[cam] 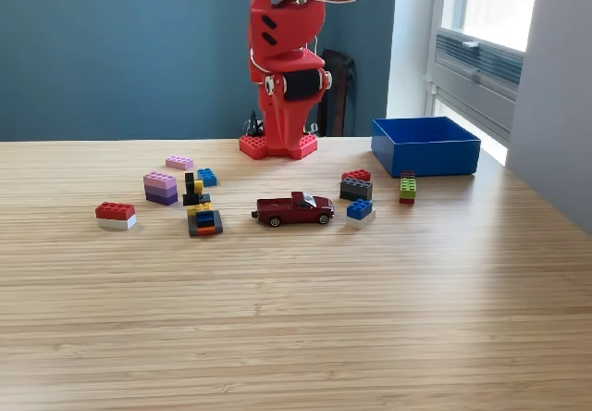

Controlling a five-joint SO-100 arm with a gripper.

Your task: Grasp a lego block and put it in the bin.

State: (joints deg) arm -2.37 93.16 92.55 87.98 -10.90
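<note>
Red arm (285,78) stands folded at the table's (370,318) rear, gripper pointing down; bin (425,146) sits at its base's right in the exterior view, bricks (359,209) scattered in front.

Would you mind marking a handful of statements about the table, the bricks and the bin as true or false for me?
1. The blue bin sits at the exterior view's right, near the window. True.
2. A brick lies inside the bin. False: no brick shows in the bin, though its floor is largely hidden.
3. A dark red toy car stands among the bricks. True.
4. The arm is gripping the red-and-white brick. False: that brick lies alone on the table, far from the folded red arm.
5. The pink-and-purple stack is at the exterior view's left of the car. True.
</note>
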